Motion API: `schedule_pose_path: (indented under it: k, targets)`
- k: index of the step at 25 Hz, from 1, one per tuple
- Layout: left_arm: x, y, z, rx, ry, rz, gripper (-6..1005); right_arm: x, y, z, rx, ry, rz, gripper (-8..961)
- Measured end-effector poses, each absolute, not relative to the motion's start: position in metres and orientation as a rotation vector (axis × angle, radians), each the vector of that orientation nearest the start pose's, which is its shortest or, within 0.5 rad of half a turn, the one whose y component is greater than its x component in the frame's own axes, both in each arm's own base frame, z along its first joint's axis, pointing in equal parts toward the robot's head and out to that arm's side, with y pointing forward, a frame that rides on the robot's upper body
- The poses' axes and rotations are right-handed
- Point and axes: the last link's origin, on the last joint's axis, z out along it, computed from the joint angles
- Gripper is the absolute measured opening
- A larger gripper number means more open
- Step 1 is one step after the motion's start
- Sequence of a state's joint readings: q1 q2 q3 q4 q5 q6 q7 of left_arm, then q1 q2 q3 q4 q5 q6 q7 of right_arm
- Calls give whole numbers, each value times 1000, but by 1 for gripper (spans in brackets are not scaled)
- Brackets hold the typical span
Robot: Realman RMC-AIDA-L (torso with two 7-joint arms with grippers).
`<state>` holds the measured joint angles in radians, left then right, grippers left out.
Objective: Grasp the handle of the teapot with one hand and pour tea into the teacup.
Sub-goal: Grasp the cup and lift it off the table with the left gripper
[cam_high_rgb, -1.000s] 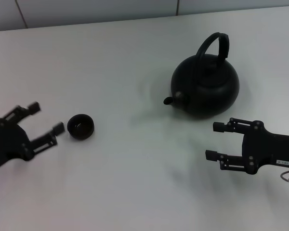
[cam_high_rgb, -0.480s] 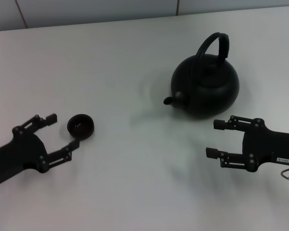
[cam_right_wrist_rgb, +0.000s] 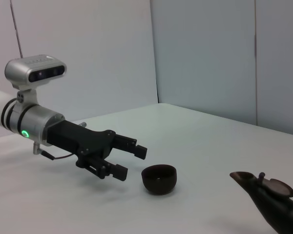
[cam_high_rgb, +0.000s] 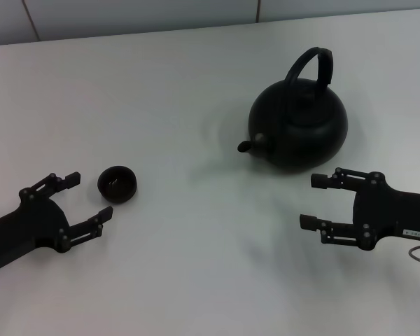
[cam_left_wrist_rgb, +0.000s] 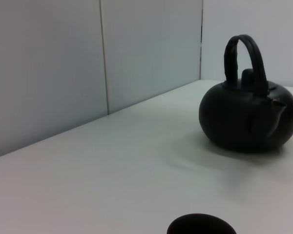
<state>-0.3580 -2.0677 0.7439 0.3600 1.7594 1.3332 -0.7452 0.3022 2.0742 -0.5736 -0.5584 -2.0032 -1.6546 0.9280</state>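
The round black teapot (cam_high_rgb: 299, 129) stands on the white table at the back right, spout pointing left, with its arched black handle (cam_high_rgb: 312, 64) upright over the lid. It also shows in the left wrist view (cam_left_wrist_rgb: 248, 117). The tiny black teacup (cam_high_rgb: 117, 184) sits at the front left, and shows in the right wrist view (cam_right_wrist_rgb: 159, 178). My left gripper (cam_high_rgb: 89, 196) is open, just left and in front of the cup, not touching it. My right gripper (cam_high_rgb: 313, 203) is open and empty, in front of the teapot.
The white table (cam_high_rgb: 196, 252) runs back to a grey panelled wall (cam_high_rgb: 126, 14). The right wrist view shows my left arm with its wrist camera (cam_right_wrist_rgb: 35, 69) and the teapot's spout tip (cam_right_wrist_rgb: 244, 178).
My left gripper has swung down and to the right, from beside the cup's left to just in front of it. The right arm, teapot and cup have not moved.
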Motion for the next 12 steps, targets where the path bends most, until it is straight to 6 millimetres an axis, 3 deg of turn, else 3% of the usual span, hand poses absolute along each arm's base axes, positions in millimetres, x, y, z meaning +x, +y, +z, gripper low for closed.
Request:
schedule_pose_path:
  k: [12]
  targets:
    - [-325,295,-56,-2504,-380,-516,823,327,247,-2,-2626,411,717,740]
